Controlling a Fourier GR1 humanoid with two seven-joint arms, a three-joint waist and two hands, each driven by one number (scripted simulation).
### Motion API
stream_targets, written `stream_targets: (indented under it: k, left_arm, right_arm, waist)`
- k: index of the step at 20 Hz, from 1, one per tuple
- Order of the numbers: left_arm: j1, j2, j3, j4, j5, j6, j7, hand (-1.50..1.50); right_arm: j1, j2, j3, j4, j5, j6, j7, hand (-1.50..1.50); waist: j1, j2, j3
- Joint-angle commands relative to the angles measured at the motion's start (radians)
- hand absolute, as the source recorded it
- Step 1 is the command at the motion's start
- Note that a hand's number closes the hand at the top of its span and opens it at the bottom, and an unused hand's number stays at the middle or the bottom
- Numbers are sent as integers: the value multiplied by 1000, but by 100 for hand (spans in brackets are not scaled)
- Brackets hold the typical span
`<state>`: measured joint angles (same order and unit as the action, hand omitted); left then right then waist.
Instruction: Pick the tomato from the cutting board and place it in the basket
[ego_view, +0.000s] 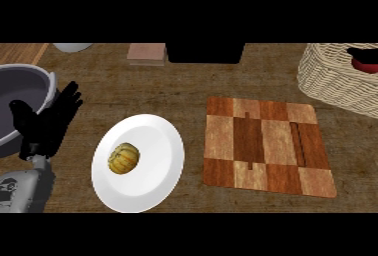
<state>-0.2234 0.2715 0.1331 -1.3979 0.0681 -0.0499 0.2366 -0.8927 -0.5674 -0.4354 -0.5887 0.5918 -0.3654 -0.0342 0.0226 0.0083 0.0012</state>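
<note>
The red tomato (366, 63) is held in my right hand at the woven basket (334, 80) at the upper right, only partly showing at the picture's edge. The wooden cutting board (266, 147) at centre right has nothing on it. My left hand (46, 124) stands at the far left with its fingers straight and pointing up, holding nothing, far from both board and basket. My right hand's black fingers show at the upper right edge of the head view.
A white plate (151, 132) with a small yellow-orange squash (124, 158) lies left of the board. A grey pot (26, 87) sits behind my left hand. At the back stand a pinkish block (146, 53), a black object (205, 52) and a white item (71, 47).
</note>
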Motion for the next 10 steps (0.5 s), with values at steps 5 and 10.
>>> stream_targets:
  k: [5,10]
  left_arm:
    - [10,3,12,-6,3,-12,-4,0]
    - [5,17,29,7,9,-15,-6,0]
  right_arm:
    - [-55,-22,-108,118,-113,-73,-121,-150]
    - [-4,-157,-302,87,-308,32,-151,-150]
  waist:
    - [3,1,0]
    - [-20,-3,2]
